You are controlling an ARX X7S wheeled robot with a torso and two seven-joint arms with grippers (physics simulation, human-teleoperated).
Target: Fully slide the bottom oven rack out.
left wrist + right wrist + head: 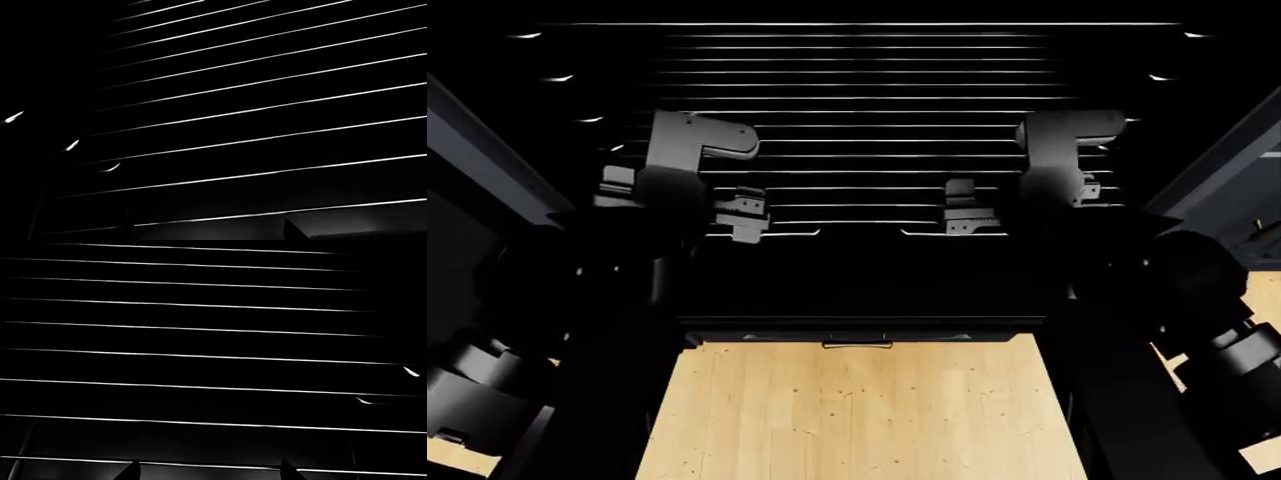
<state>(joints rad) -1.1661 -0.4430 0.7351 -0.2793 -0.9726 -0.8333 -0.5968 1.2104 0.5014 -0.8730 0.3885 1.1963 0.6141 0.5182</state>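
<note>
Bottom oven rack (854,140), the wide flat grid of thin silvery wire bars, sits inside the dark cavity of the black built-in oven (507,140), its front rail with the short dipped centre notch lying between your two sets of fingers. Expect it to handle as a stiff, light metal frame: it will not flex or crush, but the thin round wire is smooth and likely slippery, and it runs on the side rails, so an uneven pull could skew it and make it bind.

Take hold on the front rail, one side of the notch each, where both grippers already hover. Your left gripper (745,215) and right gripper (968,215) both sit right at that rail. Whether their fingers are wide, narrow or closed on the wire, you cannot tell from the head view, and the wrist views show mostly bright bars on black. In the right wrist view two dark fingertips (131,471) stand apart, just short of the nearest bar.

Its long axis runs side to side across the oven, parallel to the bars; the rack lies flat, its front edge facing you. The pull should go straight toward you, across the bars, over the open door (861,325) and the pale wooden floor (854,420).
</note>
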